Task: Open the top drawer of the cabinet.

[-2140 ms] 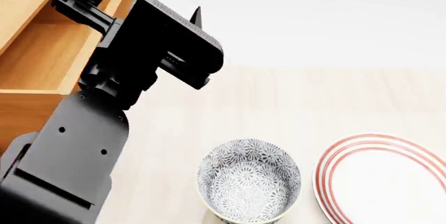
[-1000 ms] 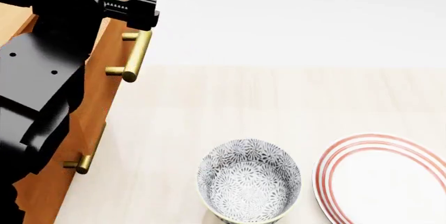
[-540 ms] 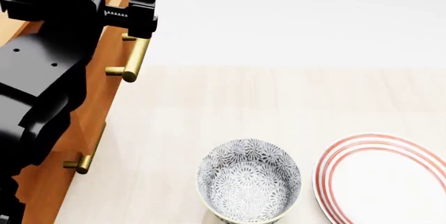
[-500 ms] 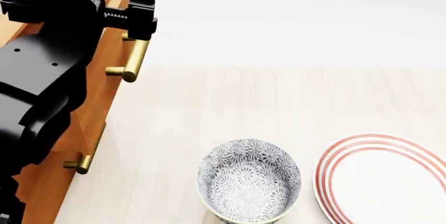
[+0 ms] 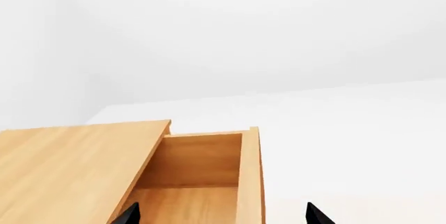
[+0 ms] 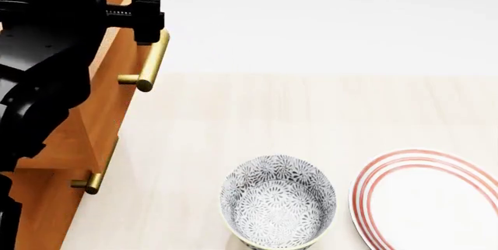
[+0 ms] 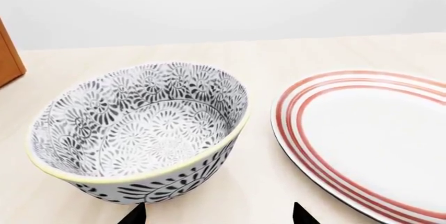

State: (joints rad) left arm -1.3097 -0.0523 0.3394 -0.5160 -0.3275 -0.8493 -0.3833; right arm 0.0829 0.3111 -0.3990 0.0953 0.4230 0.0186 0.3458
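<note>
The cabinet (image 6: 74, 145) fills the left edge of the head view, orange-brown with brass bar handles. Its top drawer (image 5: 195, 182) stands pulled out, its lighter wood interior showing under the cabinet's top board (image 5: 70, 172). The drawer's brass handle (image 6: 151, 57) is free, with nothing holding it. My left arm (image 6: 46, 46) hangs over the drawer. The left gripper (image 5: 221, 216) is open, its fingertips (image 5: 129, 214) straddling the drawer's front wall (image 5: 249, 182) from above. The right gripper (image 7: 217, 216) is open and empty, low over the table beside the bowl.
A black-and-white patterned bowl (image 6: 278, 200) stands on the pale wooden table (image 6: 311, 110), with a red-rimmed white plate (image 6: 428, 197) to its right. Both also fill the right wrist view, bowl (image 7: 139, 130) and plate (image 7: 369, 135). A lower drawer's handle (image 6: 97, 174) juts out below.
My left arm has swung left and back from in front of the drawer, uncovering the brass handles, then shifted a little further back. The drawer stays pulled out; bowl and plate are unmoved.
</note>
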